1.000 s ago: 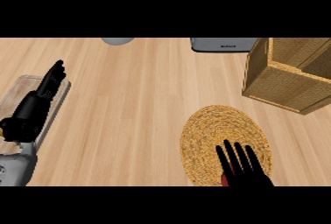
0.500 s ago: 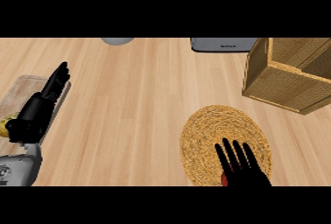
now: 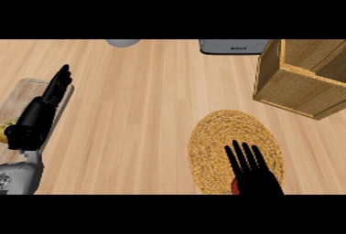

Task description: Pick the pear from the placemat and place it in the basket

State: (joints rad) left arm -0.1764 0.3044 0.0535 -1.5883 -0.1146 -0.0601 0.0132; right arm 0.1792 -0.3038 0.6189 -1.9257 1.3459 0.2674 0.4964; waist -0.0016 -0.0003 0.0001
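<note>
Counter: light wood, your view steeply down.
Pear (image 3: 235,186): red sliver under right hand (image 3: 255,179), on placemat (image 3: 223,132).
Right hand: fingers straight, holding nothing; barely advanced.
Basket (image 3: 297,89): well apart.
Left hand (image 3: 40,116): open, resting; you've shifted it slightly.

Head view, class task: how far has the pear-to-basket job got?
Done: nothing shows as finished; no pear shows in the part of the basket in view. In hand: the right hand, fingers straight, lies over the round placemat, with a red thing peeking beneath it, too hidden to name. Left: grasping, carrying, placing. The left hand rests at the left edge.
</note>
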